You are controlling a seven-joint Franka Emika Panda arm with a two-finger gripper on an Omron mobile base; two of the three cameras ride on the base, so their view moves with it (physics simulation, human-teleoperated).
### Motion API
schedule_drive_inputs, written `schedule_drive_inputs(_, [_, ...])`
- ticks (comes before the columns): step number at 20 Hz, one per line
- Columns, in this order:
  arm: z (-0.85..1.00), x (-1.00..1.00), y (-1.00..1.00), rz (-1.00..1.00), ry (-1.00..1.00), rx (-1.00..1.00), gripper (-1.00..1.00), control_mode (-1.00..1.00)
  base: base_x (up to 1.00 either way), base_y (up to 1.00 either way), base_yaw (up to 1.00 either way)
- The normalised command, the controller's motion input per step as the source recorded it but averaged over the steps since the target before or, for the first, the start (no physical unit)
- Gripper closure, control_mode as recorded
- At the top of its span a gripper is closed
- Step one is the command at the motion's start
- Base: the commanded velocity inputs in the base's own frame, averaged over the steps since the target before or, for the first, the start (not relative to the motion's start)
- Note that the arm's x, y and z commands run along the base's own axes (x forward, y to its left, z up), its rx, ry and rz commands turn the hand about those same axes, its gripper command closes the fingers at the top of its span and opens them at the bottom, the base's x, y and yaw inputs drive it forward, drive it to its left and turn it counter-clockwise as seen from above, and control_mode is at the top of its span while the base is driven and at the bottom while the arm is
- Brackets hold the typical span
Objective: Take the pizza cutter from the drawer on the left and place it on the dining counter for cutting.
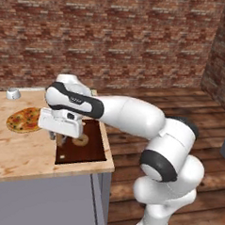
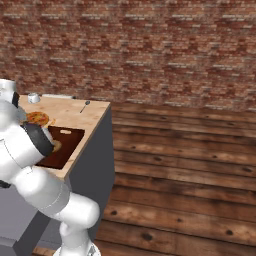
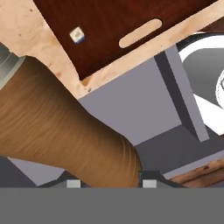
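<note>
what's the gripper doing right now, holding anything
Gripper: closed on the pizza cutter, its brown wooden handle between the fingertips, in front of the counter's edge.

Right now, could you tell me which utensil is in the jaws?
The pizza cutter, by its brown wooden handle; the all-metal spoon lies far across the dining counter.

My gripper is clamped on the pizza cutter; its brown wooden handle runs up-left from between my fingertips. Beyond it: dark brown cutting board on the dining counter, above the grey cabinet base.
</note>
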Motion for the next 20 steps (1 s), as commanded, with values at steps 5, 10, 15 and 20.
schedule_drive_inputs(5, [-0.28, 0.39, 0.33, 0.0, 0.05, -0.12, 1.0, -1.0, 0.0, 0.0, 0.0])
schedule_drive_inputs(10, [-0.22, 0.15, 0.34, 0.0, 0.0, -0.08, 1.0, -1.0, 0.0, 0.0, 0.0])
schedule_drive_inputs(15, [-0.05, 0.12, 0.26, -0.01, 0.0, 0.0, 1.0, -1.0, 0.0, 0.0, 0.0])
schedule_drive_inputs(20, [-0.12, 0.15, 0.12, -0.03, 0.0, 0.0, 1.0, -1.0, 0.0, 0.0, 0.0])
